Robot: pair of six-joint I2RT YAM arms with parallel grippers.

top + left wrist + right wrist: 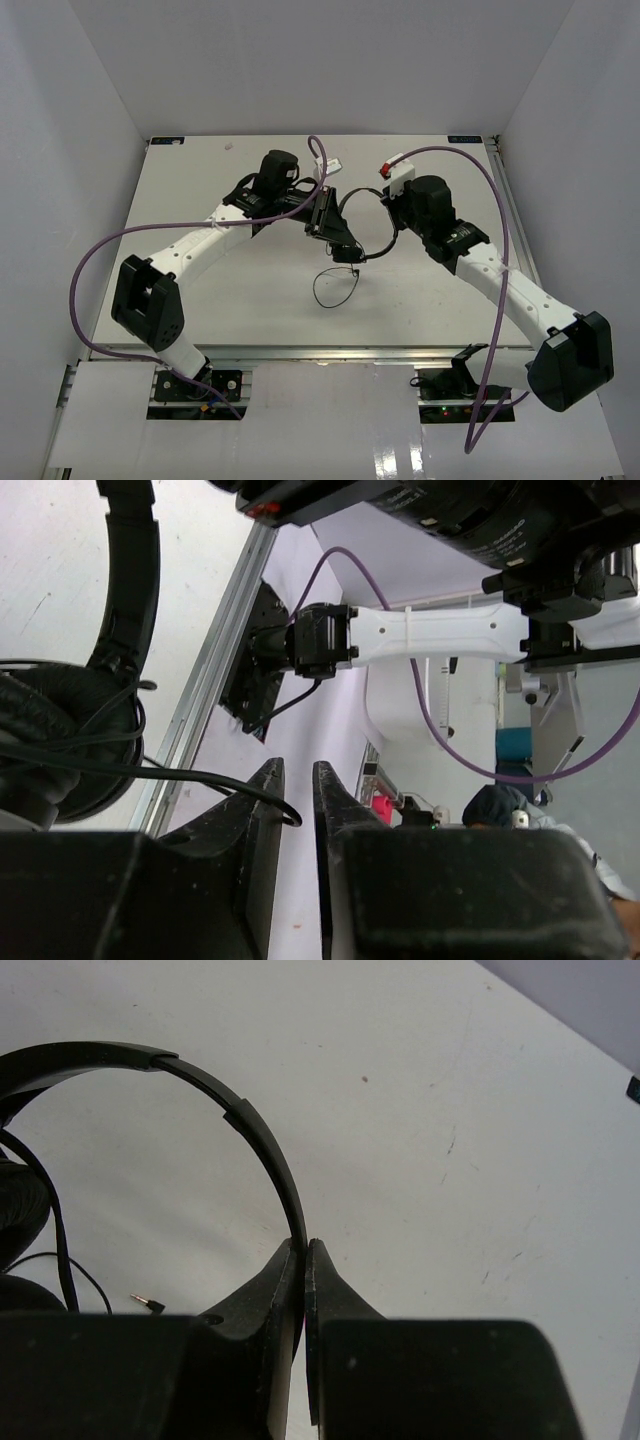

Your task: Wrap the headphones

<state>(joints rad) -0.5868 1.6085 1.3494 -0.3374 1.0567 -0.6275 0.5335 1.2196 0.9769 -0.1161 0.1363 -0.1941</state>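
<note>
Headphones (345,248) hang above mid-worktop (430,290); right gripper (303,1250) jaws clamp the headband (255,1130), left gripper (292,780) jaws near-closed, grip on cable (140,769) unclear, so the slack loop could snag or the thin band could slip.

The headphones (347,250) are stretching between the left gripper (330,225) and the right gripper (400,225), their cable (335,290) looping in the air below.

your top view is bright and evenly lit from overhead, with only faint soft shadows on the table (230,300) and a glare patch on the glossy front panel (400,458). up close, the left gripper (297,772) and right gripper (303,1247) read black, underexposed and blurred; the headphones (255,1135) look sharp, casting a pale shadow beneath.
</note>
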